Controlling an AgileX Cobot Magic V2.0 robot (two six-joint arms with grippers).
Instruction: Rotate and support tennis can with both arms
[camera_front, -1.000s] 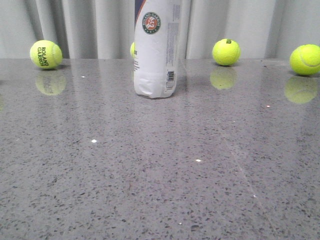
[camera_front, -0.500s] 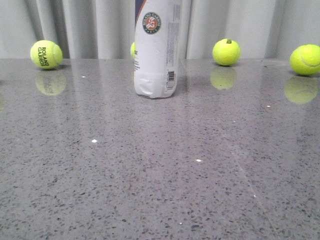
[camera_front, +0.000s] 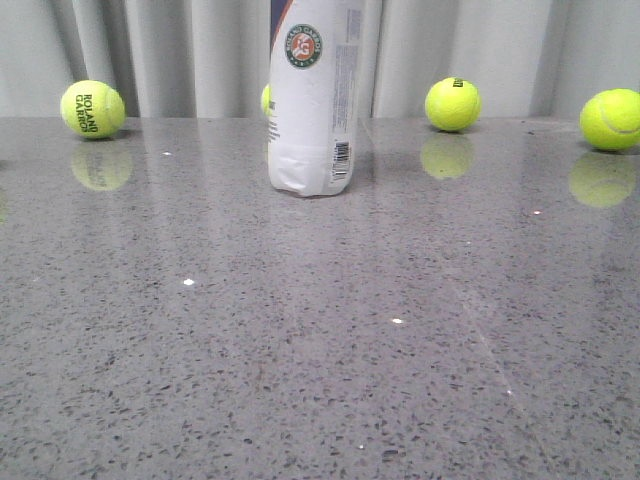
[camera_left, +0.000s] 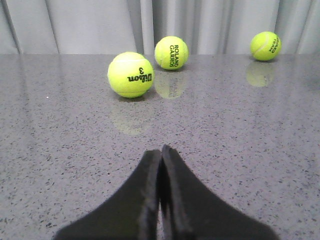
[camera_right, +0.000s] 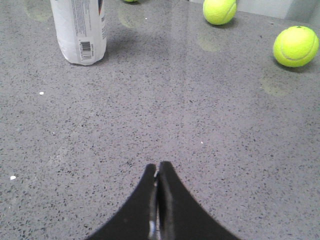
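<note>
Toward the upper middle of the front view, I see the tennis can (camera_front: 312, 100) standing upright on the grey speckled table (camera_front: 320, 350), its top cut off by the frame edge. Tennis balls sit along the far edge: one at upper left (camera_front: 92, 109), one right of the can (camera_front: 452, 104), one at the far right (camera_front: 611, 119). An upright can with nothing touching it would fit a can waiting to be turned and equally one already turned and set back down; I cannot tell which from this scene, and I cannot tell what is done or left. Low in the left wrist view, my left gripper (camera_left: 161, 150) has its fingers pressed together on nothing, hovering low over bare table and pointing toward a Roland Garros ball (camera_left: 130, 74). My right gripper (camera_right: 158, 166) is likewise closed and empty above the table, with the can well apart from it at the upper left of that view.
</note>
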